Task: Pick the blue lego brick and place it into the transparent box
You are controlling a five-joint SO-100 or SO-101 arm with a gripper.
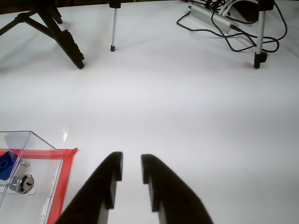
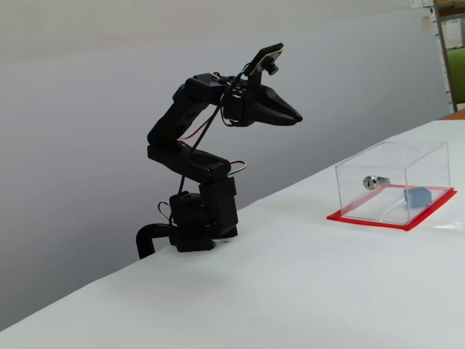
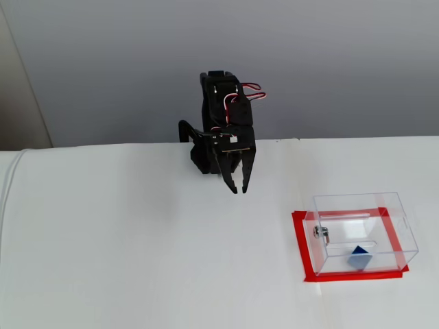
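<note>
A: Where is the small bright blue plastic lego brick point(image 3: 359, 258)?

B: On the floor of the clear rectangular plastic box point(image 3: 405, 236) with the red base edge, near its silver metal lock point(image 1: 22, 183).

A: And the black two-finger gripper point(image 1: 131, 169)?

B: Raised, well apart from the box; its jaws show a narrow gap and hold nothing.

A: How should this step go?

B: The placement appears complete; retire the arm without swinging towards the box wall
</note>
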